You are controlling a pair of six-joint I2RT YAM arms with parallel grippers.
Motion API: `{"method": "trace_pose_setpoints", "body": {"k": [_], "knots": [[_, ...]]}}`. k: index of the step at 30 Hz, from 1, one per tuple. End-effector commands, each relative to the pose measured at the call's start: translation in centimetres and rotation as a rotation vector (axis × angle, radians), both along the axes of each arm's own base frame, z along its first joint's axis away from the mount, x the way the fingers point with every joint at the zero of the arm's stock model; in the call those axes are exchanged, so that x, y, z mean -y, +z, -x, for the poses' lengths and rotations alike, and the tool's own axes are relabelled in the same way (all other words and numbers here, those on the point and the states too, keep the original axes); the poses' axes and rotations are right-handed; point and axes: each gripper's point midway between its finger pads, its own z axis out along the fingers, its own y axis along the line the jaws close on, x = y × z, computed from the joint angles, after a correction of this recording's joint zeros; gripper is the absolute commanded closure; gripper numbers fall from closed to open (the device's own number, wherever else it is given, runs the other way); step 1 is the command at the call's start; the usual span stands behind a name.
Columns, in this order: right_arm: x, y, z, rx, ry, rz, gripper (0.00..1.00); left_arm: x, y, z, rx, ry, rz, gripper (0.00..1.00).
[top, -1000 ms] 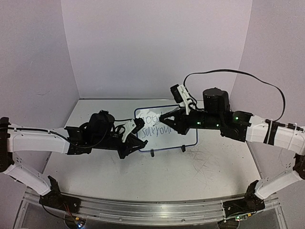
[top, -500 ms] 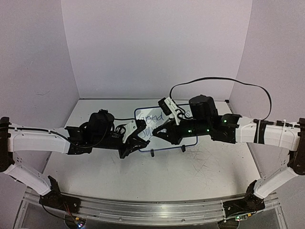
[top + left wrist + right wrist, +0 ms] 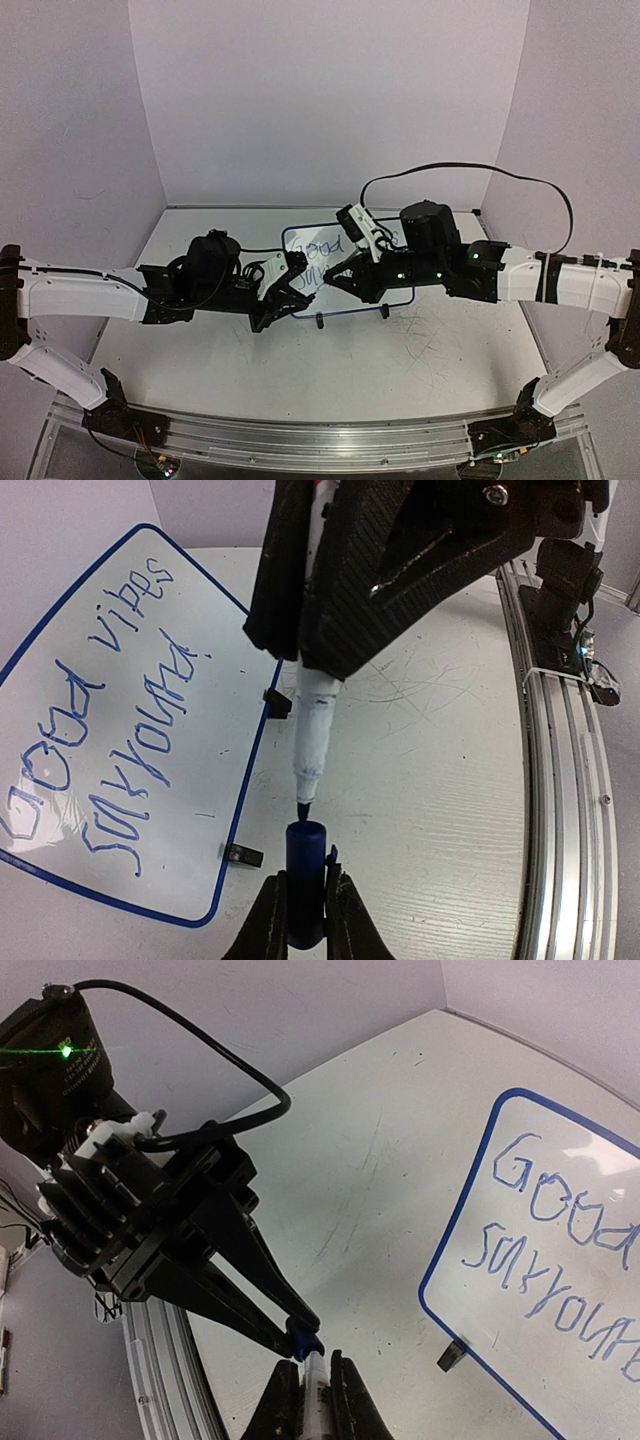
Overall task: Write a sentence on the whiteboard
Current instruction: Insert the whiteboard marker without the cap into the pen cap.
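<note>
The whiteboard (image 3: 345, 300) stands at the table's middle, partly hidden by both grippers. It shows more fully in the left wrist view (image 3: 120, 730) and the right wrist view (image 3: 560, 1260). The sentence (image 3: 110, 680) is blue handwriting in two lines, "Good vibes" over a scrawled word. My left gripper (image 3: 305, 880) is shut on a dark blue marker cap (image 3: 306, 845), open end up. My right gripper (image 3: 312, 1365) is shut on the white marker (image 3: 316, 1385). The marker's dark tip (image 3: 303, 805) sits at the cap's mouth. The grippers meet in front of the board's left part (image 3: 312, 282).
The board's black feet (image 3: 243, 855) rest on the scratched tabletop. An aluminium rail (image 3: 560, 730) runs along the table's near edge. A black cable (image 3: 470, 170) loops above the right arm. Walls close in the back and both sides.
My right gripper has moved down, bringing the marker to the cap in my left gripper. The left arm has barely moved.
</note>
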Motion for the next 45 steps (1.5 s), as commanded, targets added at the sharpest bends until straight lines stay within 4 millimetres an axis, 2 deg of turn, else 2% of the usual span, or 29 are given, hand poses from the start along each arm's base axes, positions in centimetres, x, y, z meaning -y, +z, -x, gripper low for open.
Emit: {"method": "trace_pose_setpoints", "body": {"k": [1, 12, 20, 24, 27, 30, 37, 45], "knots": [[0.3, 1.7, 0.0, 0.032, -0.017, -0.046, 1.0, 0.5, 2.7, -0.4, 0.052, -0.007, 0.063, 1.0], [-0.9, 1.4, 0.3, -0.008, 0.026, -0.081, 1.0, 0.5, 3.0, -0.2, 0.048, -0.012, 0.073, 1.0], [-1.5, -1.1, 0.3, -0.054, 0.035, -0.048, 1.0, 0.3, 3.1, -0.2, 0.055, -0.005, 0.076, 1.0], [-0.9, -0.1, 0.1, -0.029, 0.001, -0.073, 1.0, 0.2, 2.7, -0.2, 0.051, -0.001, 0.068, 1.0], [-0.1, 1.7, -0.1, 0.008, -0.035, -0.116, 1.0, 0.1, 2.6, -0.2, 0.049, 0.0, 0.067, 1.0], [0.8, 2.5, -0.3, 0.028, -0.073, -0.132, 1.0, 0.1, 2.6, -0.2, 0.049, 0.0, 0.067, 1.0], [0.5, 1.3, -0.1, 0.002, -0.06, -0.116, 1.0, 0.1, 2.6, -0.1, 0.047, -0.004, 0.068, 1.0], [-0.3, 1.1, -0.5, 0.001, -0.045, -0.107, 1.0, -0.1, 2.9, 0.0, 0.054, -0.004, 0.073, 1.0]]}}
